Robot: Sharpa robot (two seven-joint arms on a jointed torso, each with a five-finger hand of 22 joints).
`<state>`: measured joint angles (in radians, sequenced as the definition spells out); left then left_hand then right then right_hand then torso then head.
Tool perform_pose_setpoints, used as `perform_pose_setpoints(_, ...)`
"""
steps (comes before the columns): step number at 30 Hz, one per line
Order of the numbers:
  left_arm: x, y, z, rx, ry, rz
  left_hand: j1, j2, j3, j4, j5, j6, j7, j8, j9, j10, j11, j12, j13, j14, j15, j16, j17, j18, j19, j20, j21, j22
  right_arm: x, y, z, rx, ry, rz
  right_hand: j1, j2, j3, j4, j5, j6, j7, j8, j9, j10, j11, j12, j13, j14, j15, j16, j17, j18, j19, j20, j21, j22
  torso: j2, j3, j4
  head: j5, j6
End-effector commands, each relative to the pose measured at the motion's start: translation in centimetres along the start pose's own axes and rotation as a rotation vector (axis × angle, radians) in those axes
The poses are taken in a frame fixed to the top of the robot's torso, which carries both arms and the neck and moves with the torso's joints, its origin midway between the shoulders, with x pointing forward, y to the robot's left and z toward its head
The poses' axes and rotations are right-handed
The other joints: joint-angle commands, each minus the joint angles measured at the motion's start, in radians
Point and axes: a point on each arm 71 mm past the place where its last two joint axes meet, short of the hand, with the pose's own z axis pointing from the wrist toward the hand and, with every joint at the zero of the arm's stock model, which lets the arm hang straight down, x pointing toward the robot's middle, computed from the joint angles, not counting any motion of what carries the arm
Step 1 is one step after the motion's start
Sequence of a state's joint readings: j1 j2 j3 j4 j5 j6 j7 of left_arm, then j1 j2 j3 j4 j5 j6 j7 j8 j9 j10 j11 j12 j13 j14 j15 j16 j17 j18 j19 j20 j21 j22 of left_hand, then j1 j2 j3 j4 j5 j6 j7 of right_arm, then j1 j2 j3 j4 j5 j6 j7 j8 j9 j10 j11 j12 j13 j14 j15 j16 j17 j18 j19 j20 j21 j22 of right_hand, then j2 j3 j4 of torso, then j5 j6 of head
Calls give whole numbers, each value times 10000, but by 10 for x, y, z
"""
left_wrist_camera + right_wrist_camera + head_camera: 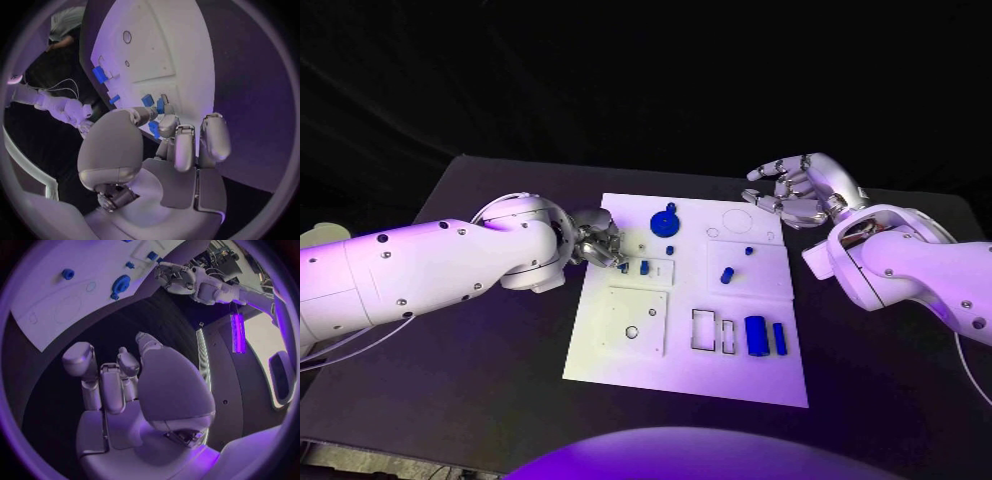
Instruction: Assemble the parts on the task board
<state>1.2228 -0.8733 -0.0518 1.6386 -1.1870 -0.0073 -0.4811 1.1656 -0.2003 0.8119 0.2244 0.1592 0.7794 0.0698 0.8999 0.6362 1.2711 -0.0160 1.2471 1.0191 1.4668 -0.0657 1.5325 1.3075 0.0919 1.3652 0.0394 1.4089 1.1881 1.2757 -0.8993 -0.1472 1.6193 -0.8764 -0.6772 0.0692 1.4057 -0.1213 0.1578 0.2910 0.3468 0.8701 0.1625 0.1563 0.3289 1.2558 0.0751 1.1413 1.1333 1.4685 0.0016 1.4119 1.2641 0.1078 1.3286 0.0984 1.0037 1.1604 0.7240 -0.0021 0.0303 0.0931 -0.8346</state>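
The board point(687, 375) lies mid-table. On it a round blue part point(665, 221) sits at the far side, a small part point(727, 274) right of centre, and two long blue bars point(764, 336) stand near the right edge beside empty slots point(711, 331). My left hand point(599, 243) reaches over the board's left edge, fingers point(167, 125) curled down at two small blue parts point(152, 101); whether it grasps one I cannot tell. My right hand point(798, 190) hovers past the far right corner, fingers loosely curled, holding nothing.
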Motion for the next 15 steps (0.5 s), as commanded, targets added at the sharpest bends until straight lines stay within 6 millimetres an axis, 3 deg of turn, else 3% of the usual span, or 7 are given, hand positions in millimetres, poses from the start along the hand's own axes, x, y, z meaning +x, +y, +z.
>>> perform_pose_setpoints(1,-1,-2,-1,277,-460,-333,-76,4,1669,-1607,47,161,-111,40,420,67,6,56,7,864,-72,30,2046,-128,54,6,43,9,1,0,0,-100,71,-15,-57,-78,53,-12,35,66,-18,63,9,-57,-34,-47,-9,256,-73,-39,-12,119,-2,-5,-37,-14,-10,-1,9,14,-18)
perform_pose_setpoints(15,13,0,3,441,-902,563,-98,-15,1716,-1623,42,181,-117,45,420,82,0,58,7,864,-78,29,2044,-130,62,-1,50,19,2,-2,-1,-27,88,-48,-67,-82,65,-11,43,69,-19,66,10,-66,-34,-60,-23,258,-73,-39,-7,125,-12,-6,-73,-39,-14,-8,2,13,-43)
